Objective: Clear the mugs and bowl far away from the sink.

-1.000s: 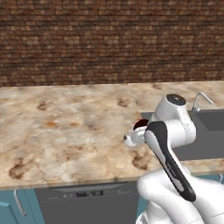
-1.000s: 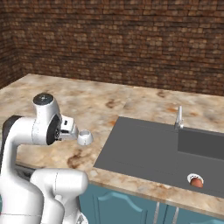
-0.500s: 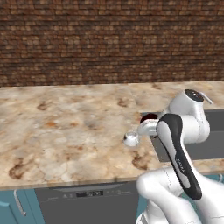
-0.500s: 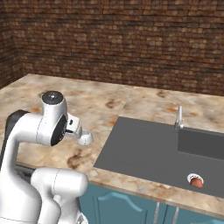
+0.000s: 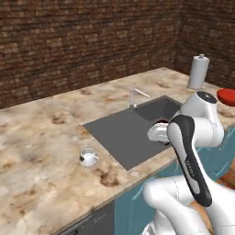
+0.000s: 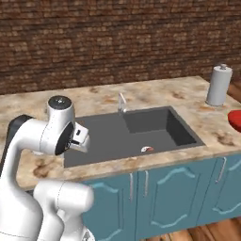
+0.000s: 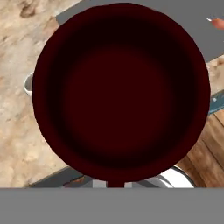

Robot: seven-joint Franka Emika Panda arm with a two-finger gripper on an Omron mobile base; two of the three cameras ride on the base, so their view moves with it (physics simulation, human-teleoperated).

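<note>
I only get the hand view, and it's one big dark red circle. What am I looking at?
Observer: You're looking down into a dark maroon mug that the hand holds; the left base view shows it up in the air close to the sink.
Operator: Any other dishes around?
Observer: A white mug stands upright on the counter beside the sink.
Operator: Anything on the other side?
Observer: A red bowl sits on the counter there, near a tall grey-white cylinder.

Kitchen: sink (image 6: 136, 134), marble counter (image 5: 41, 156), teal cabinets (image 6: 174, 188).
</note>
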